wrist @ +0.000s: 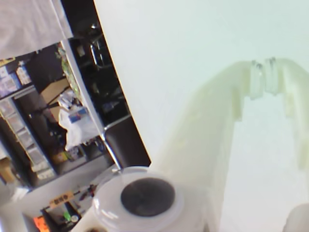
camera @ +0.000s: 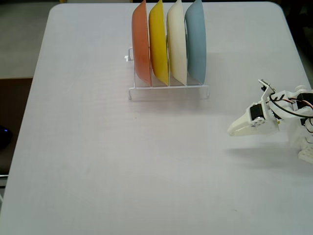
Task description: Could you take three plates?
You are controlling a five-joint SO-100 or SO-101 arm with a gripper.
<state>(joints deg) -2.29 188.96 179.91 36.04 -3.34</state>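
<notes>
Down at the right edge of the fixed view sits the gripper (camera: 231, 131), pointing left over the white table (camera: 88, 161), well apart from everything. Wrist view is pretty washed out, but the fingertips (wrist: 256, 65) look pinched together on nothing. Farther back, a white rack (camera: 168, 92) holds four plates upright: orange plate (camera: 141, 44), yellow plate (camera: 157, 41), cream-white plate (camera: 176, 41), light blue plate (camera: 196, 41) rightmost.
</notes>
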